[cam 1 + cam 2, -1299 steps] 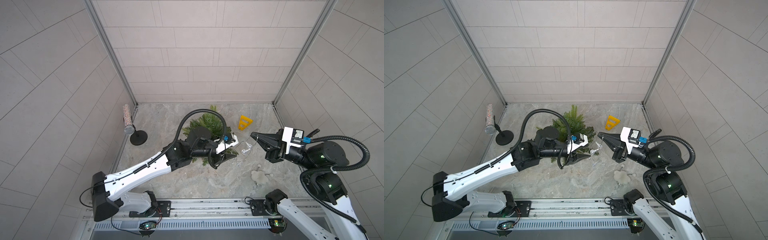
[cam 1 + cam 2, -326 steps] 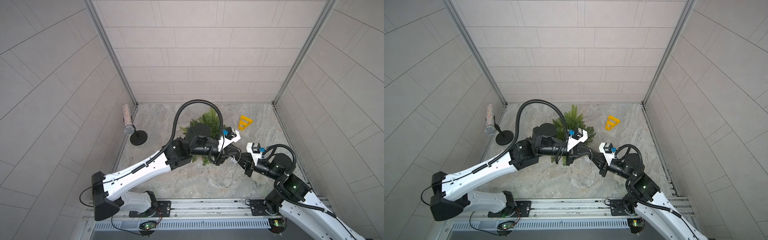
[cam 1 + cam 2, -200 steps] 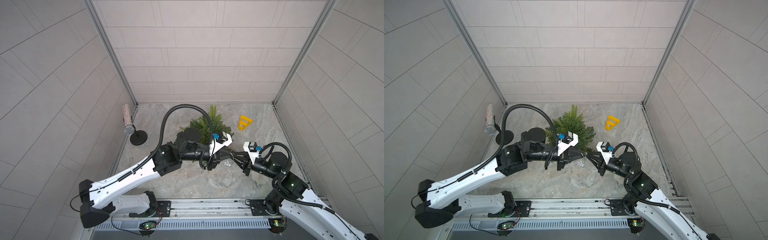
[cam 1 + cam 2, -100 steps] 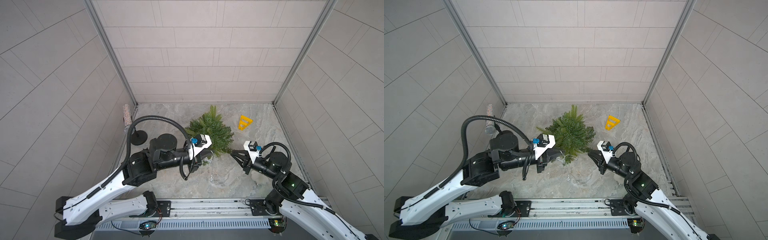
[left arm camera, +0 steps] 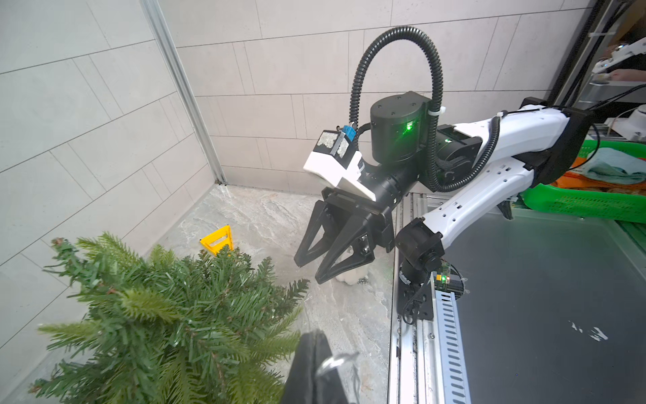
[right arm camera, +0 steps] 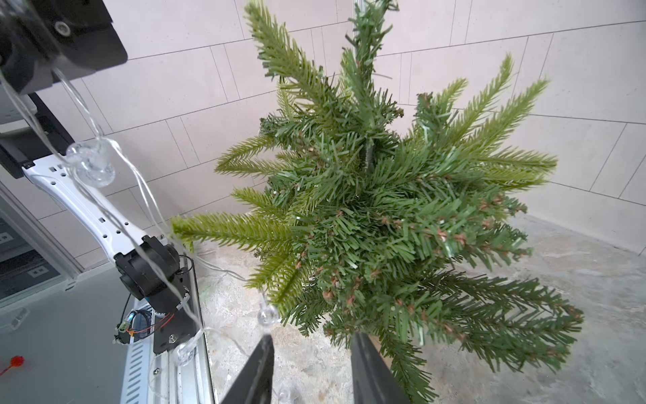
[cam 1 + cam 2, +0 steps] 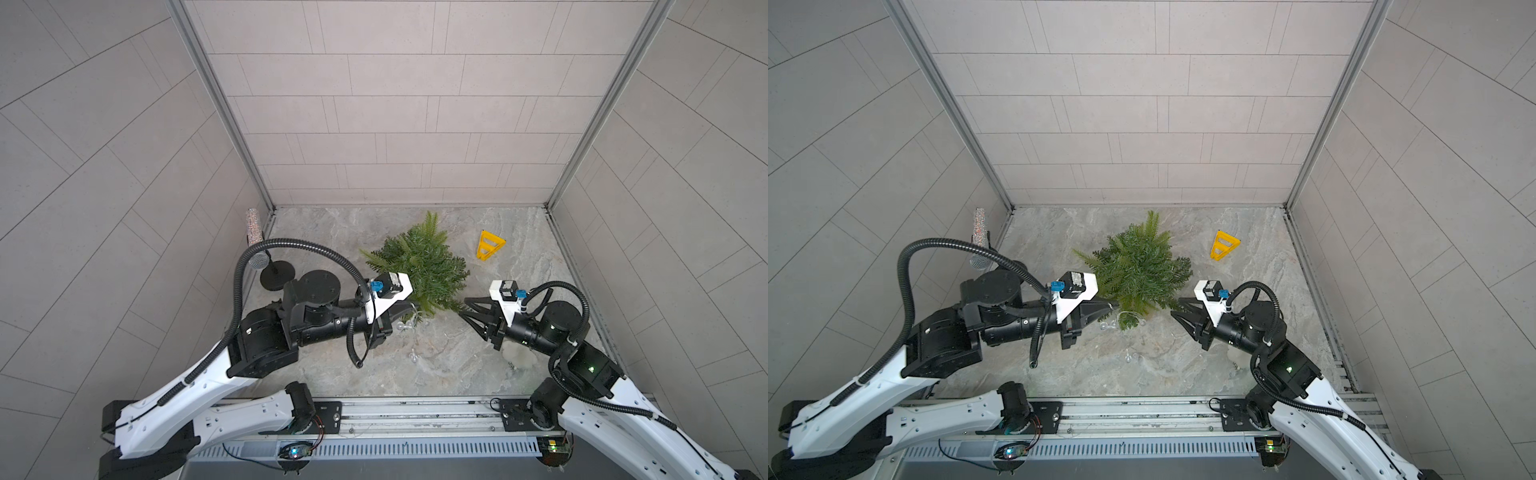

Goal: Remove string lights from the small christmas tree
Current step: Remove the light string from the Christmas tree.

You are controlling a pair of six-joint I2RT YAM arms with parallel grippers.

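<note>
Fingers [image 5: 309, 370] pressed tight together on the left gripper [image 7: 1109, 306], and pinched between them is a loop of the string lights [image 6: 90, 163], hair-thin silvery wire with clear round bulbs. From that grip the wire hangs in loose strands, one bulb dangling just below the gripper, then trails across to the lowest branches of the small christmas tree [image 7: 1138, 270] on its near side, where another bulb hangs right at the edge of the needles; two more bulbs lie on the marbled table [image 7: 415, 376] in front of the tree. Over to the right gripper [image 7: 462, 306]: jaws partway apart, nothing between them, tips aimed at the tree's low branches from the opposite side, one finger brushing the needles in the right wrist view. And the tree itself sits mid-table toward the back wall, squarely between the two grippers, its pointed top showing toward that wall in both top views; whether it stands dead straight, I can't tell. Off at the right rear lies a yellow triangle [image 7: 489, 245], well apart from the tree, and a fluffy white pom-pom [image 5: 351, 276] peeks out from under the right gripper.
</note>
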